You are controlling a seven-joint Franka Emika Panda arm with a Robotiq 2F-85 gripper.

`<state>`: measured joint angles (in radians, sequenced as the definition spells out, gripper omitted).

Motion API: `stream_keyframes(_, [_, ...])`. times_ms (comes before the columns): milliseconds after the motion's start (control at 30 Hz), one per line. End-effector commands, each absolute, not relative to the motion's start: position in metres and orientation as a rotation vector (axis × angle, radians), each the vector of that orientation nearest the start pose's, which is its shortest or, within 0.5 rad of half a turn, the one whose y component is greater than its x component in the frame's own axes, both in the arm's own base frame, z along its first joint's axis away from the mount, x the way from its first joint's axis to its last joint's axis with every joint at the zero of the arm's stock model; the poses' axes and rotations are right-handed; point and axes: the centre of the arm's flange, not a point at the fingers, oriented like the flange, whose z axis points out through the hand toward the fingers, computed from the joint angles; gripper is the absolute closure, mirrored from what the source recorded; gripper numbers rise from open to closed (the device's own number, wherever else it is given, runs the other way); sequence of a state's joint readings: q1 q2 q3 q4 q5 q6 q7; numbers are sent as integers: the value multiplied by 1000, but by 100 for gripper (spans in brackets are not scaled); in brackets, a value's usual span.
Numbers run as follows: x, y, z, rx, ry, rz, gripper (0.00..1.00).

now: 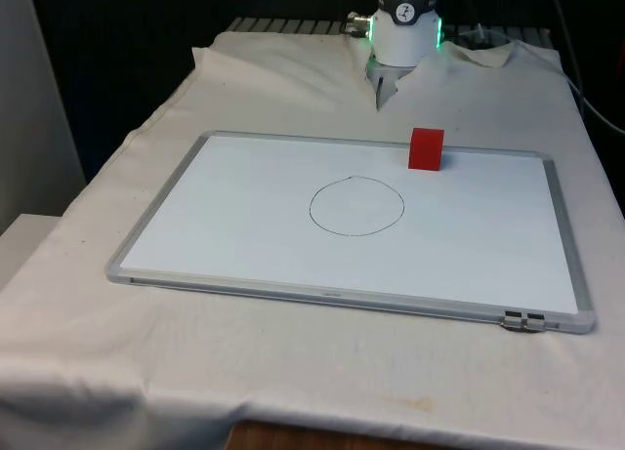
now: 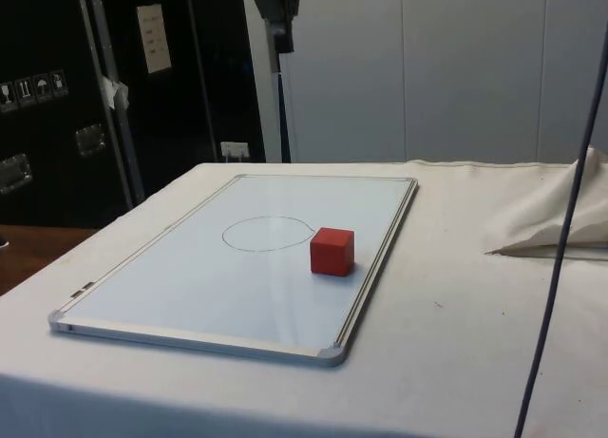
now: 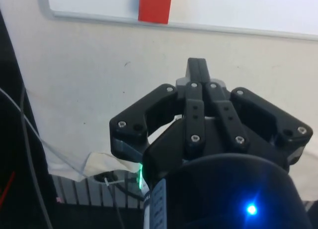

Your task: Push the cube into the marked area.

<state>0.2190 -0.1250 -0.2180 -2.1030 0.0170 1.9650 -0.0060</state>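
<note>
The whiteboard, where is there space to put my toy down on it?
Most of the whiteboard is bare: the near half, below the drawn circle, and both ends beside it. Only the far edge holds the red cube.

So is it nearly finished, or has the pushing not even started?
Nothing looks done yet. The red cube sits on the whiteboard near its far edge, outside the drawn circle. In the wrist view the gripper, fingers together, hangs over the white cloth short of the board, not touching the cube. The whole push into the circle is left.
</note>
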Motion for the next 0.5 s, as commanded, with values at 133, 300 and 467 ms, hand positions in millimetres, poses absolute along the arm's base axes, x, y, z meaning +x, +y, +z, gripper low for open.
stream_keyframes(133, [490,-1,456,-3074,-6,-11,100])
stream_keyframes(300, [472,1,442,-3062,-6,-20,100])
stream_keyframes(467, [461,2,431,-3061,-13,-9,100])
